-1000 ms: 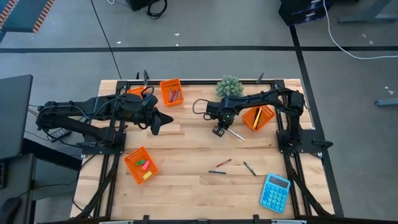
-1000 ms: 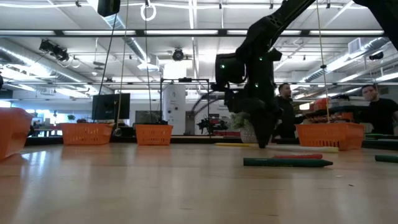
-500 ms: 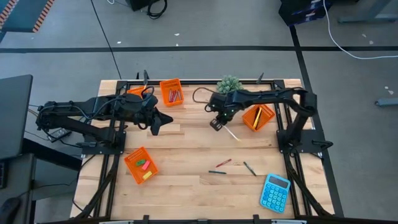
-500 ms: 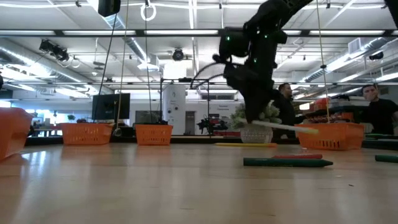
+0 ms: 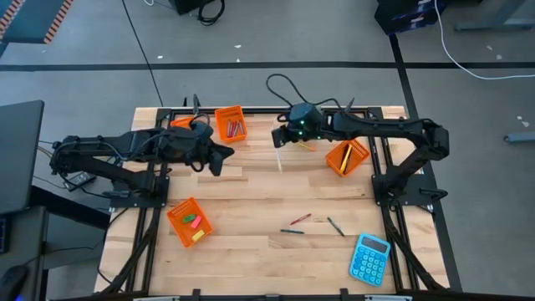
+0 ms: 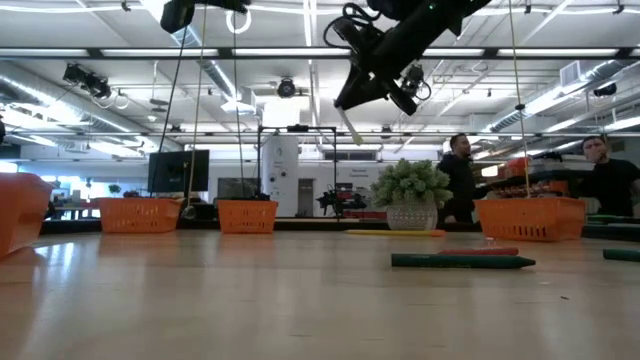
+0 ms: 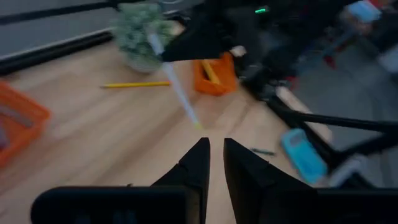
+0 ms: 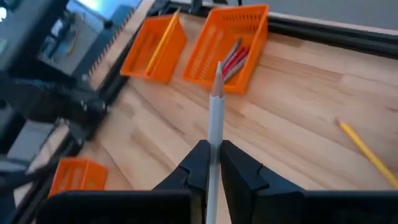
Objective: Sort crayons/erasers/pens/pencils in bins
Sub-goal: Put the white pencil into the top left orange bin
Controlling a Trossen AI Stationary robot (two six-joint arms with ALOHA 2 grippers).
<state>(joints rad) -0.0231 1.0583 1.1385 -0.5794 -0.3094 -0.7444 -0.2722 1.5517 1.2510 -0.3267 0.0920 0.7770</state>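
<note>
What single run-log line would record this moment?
right gripper: shut on whitish pencil, raised above table | left gripper: slightly open, empty, hovering | loose: yellow pencil

Four orange bins [image 5: 230, 124] stand on the table. Two arms work over it. Three short sticks [image 5: 300, 218] lie loose near the front. One whitish pencil [image 8: 215, 118] is held up in the air, and one yellow pencil [image 8: 367, 155] lies on the wood. There is one blue calculator [image 5: 369, 258] and one potted plant [image 6: 411, 195]. Two people [image 6: 460, 180] stand in the background.
</note>
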